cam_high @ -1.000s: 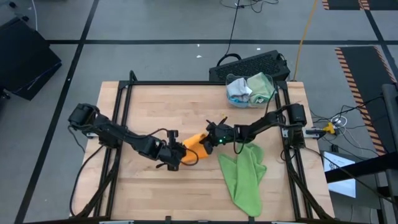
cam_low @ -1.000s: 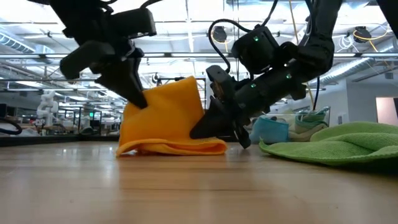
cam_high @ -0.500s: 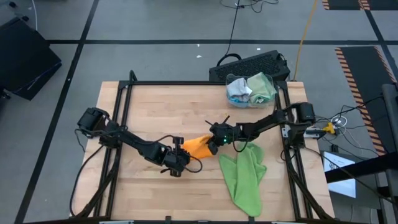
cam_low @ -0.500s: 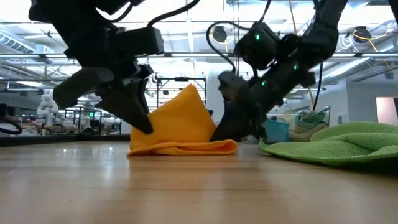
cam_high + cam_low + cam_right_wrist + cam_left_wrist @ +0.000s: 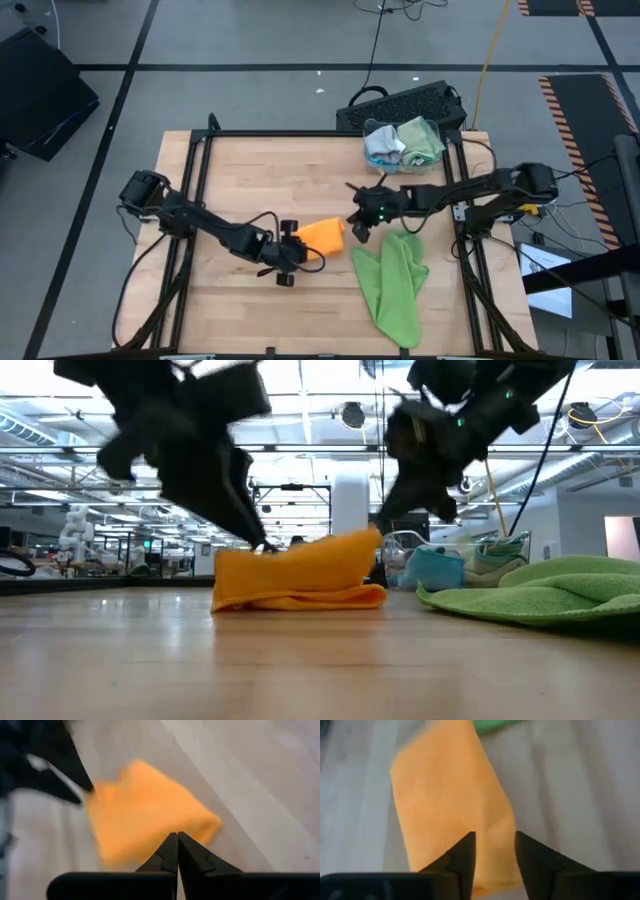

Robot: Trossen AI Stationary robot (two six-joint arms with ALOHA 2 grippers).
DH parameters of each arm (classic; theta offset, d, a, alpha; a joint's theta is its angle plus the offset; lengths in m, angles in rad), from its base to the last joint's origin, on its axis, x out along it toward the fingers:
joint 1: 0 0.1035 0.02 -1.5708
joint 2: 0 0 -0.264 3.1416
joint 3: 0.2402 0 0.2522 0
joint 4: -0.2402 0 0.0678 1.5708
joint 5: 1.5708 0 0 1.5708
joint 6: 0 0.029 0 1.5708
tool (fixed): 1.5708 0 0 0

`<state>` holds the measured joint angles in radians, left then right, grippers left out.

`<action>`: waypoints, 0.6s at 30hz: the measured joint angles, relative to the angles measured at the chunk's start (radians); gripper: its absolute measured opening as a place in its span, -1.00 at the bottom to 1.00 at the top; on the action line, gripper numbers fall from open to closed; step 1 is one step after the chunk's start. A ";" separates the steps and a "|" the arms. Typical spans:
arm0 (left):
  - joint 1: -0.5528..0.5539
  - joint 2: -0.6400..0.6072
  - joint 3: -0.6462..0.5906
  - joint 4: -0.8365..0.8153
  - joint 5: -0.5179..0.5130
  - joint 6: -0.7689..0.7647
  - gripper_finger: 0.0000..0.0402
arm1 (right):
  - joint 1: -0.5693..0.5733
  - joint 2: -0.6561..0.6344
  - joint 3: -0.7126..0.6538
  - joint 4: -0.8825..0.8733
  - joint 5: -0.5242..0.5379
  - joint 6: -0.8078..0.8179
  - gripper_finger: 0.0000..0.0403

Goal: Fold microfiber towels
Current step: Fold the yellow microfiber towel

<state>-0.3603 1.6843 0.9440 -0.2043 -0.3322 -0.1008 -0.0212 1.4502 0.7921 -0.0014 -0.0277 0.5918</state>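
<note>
The orange towel [image 5: 322, 235] lies folded on the surface [image 5: 250, 180], directly under the left claw [image 5: 290, 256], whose fingers stand parted and released; the right claw [image 5: 360, 222], clenched on nothing, hangs just beside its far edge, apparently letting the fold settle.

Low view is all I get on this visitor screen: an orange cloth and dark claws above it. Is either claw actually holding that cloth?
Observer: No. The left wrist view shows the left gripper with its fingers parted over the orange towel.
Operator: And the other claw?
Observer: The right gripper is shut on nothing, with the towel lying beyond its tips.
Operator: Is the green cloth spread flat?
Observer: From above, the green towel lies rumpled, near the table's right front corner.
</note>
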 joint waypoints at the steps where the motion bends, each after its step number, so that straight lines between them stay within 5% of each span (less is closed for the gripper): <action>1: -0.001 -0.010 0.000 0.015 0.010 -0.009 -0.28 | 0.000 -0.012 0.000 0.022 0.000 0.017 -1.00; 7: 0.009 -0.143 0.002 0.005 0.104 -0.118 -0.06 | 0.015 -0.012 0.002 0.226 -0.001 0.041 -1.00; 15: 0.161 -0.295 0.002 -0.159 0.089 -0.401 -0.01 | 0.063 0.194 0.002 0.394 -0.060 -0.006 -1.00; 18: 0.250 -0.280 0.001 -0.165 0.213 -0.390 -0.01 | 0.081 0.281 0.002 0.402 -0.082 0.018 -1.00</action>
<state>-0.1099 1.4039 0.9451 -0.3688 -0.1192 -0.4909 0.0600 1.7313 0.7937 0.4009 -0.1099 0.6095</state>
